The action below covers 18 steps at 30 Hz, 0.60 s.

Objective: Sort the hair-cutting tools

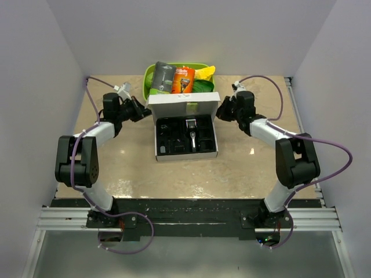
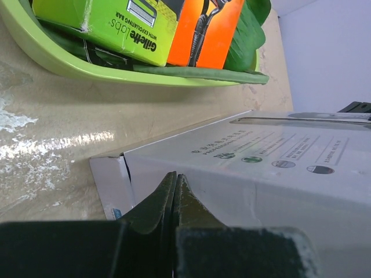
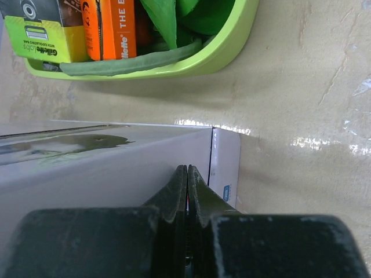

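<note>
Two arms, one box and one bin are recorded on a beige table (image 1: 243, 168).

1. One white cardboard box (image 1: 186, 155) is laid open at the middle of the table. Its lid (image 1: 181, 106) is stood up along the far side. A black moulded tray (image 1: 167, 132) is seated inside.

2. One hair clipper (image 1: 191, 133), slim and black, is lodged in a lengthwise slot of the tray, slightly right of centre. Its silver blade head is turned toward the lid. The neighbouring compartments are too dark for their contents to be read.

3. The left gripper (image 2: 175, 180) is seen with its fingers pressed flat together and nothing visible between them. Its tips are set against the left end of the lid, beside the folded side flap.

4. The right gripper (image 3: 186, 174) is likewise closed, finger against finger. Its tips are set against the right end of the lid, where the side flap turns the corner. Whether any card is pinched cannot be told.

5. One green bin (image 1: 148, 74) is placed just beyond the lid. The two do not touch. An orange razor package (image 1: 183, 79) and a grey-and-green razor package (image 1: 163, 78) are stood side by side in it, the orange one on the right. Green and yellow items are packed in to their right, and their kind cannot be made out.
</note>
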{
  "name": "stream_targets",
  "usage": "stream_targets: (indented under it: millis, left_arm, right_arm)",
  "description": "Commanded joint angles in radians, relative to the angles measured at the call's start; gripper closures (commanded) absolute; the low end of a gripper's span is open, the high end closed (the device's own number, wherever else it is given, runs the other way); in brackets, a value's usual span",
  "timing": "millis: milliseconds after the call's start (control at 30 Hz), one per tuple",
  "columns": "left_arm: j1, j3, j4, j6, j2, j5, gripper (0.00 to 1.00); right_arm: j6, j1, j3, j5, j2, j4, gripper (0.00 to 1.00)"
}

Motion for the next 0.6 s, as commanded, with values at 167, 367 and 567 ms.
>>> stream_targets:
  millis: [167, 367, 567]
  left_arm:
    - [-0.014, -0.014, 0.038, -0.002, -0.037, 0.009, 1.0]
    - [-0.026, -0.057, 0.043, 0.005, -0.06, -0.008, 1.0]
    - [-0.034, -0.094, 0.045, 0.016, -0.078, -0.019, 1.0]
  right_arm:
    - [-0.02, 0.03, 0.024, -0.011, -0.049, 0.039, 1.0]
    - [-0.019, 0.056, -0.008, -0.002, -0.049, 0.053, 1.0]
    - [-0.011, 0.069, -0.045, 0.015, -0.06, 0.072, 1.0]
